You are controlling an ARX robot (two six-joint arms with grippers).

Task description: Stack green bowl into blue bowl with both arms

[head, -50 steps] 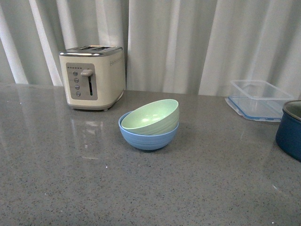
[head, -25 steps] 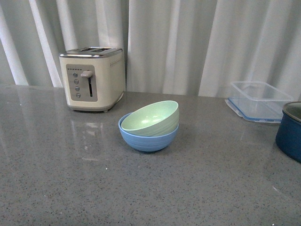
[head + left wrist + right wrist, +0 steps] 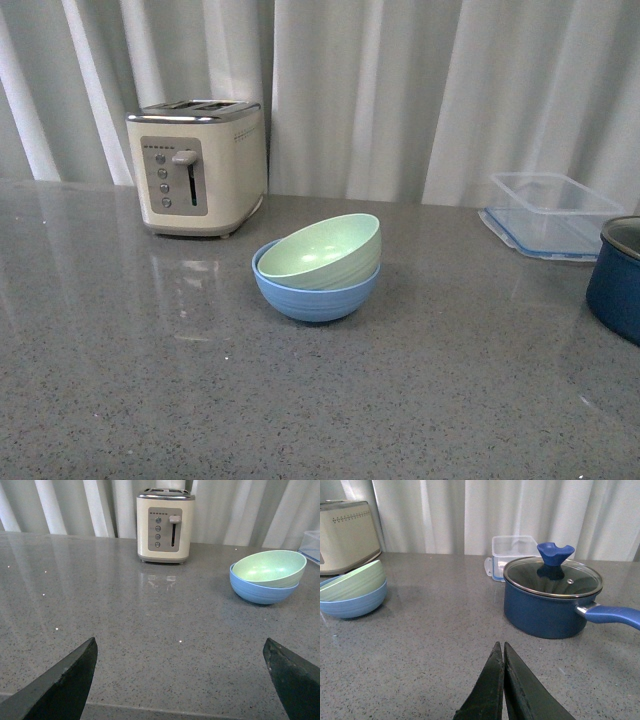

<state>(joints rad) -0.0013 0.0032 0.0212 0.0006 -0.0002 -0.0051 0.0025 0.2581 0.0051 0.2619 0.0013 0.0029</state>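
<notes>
The green bowl (image 3: 322, 250) sits tilted inside the blue bowl (image 3: 315, 293) in the middle of the grey counter. Both also show in the left wrist view, green (image 3: 269, 568) in blue (image 3: 262, 591), and in the right wrist view, green (image 3: 354, 581) in blue (image 3: 353, 602). Neither arm shows in the front view. My left gripper (image 3: 180, 647) is open and empty, low over the counter, well short of the bowls. My right gripper (image 3: 501, 646) is shut and empty, with the bowls far to one side.
A cream toaster (image 3: 197, 166) stands at the back left of the grey counter (image 3: 150, 380). A clear plastic container (image 3: 553, 213) lies at the back right. A dark navy pot (image 3: 551, 597) with a glass lid and blue handle stands at the right.
</notes>
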